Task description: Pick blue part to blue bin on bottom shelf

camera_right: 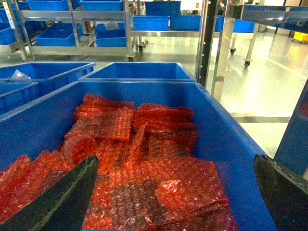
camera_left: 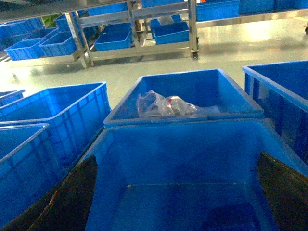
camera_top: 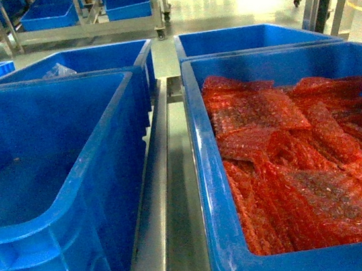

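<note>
A dark blue part shows in the left wrist view. My left gripper (camera_left: pixel 176 155) is open, its two dark fingers (camera_left: pixel 72 192) spread wide above a blue bin (camera_left: pixel 192 130) with the part in it. My right gripper (camera_right: pixel 175 157) is open too, hanging over a blue bin (camera_right: pixel 226 144) piled with red bubble-wrap bags (camera_right: pixel 144 159). Only a bit of my left gripper appears in the head view, where the bin with the blue part is at the left and the bin of red bags (camera_top: pixel 206 172) at the right. Blue bins (camera_right: pixel 57 36) stand on low shelf racks in the background; I cannot tell which one the task means.
Behind the bin with the blue part stands another bin (camera_left: pixel 187 82) holding a crumpled clear plastic bag (camera_left: pixel 163 105). A further bin (camera_top: pixel 248 36) sits behind the red-bag bin. A metal rail (camera_top: pixel 169 197) runs between the two rows. Steel rack posts (camera_right: pixel 209 43) rise at the right.
</note>
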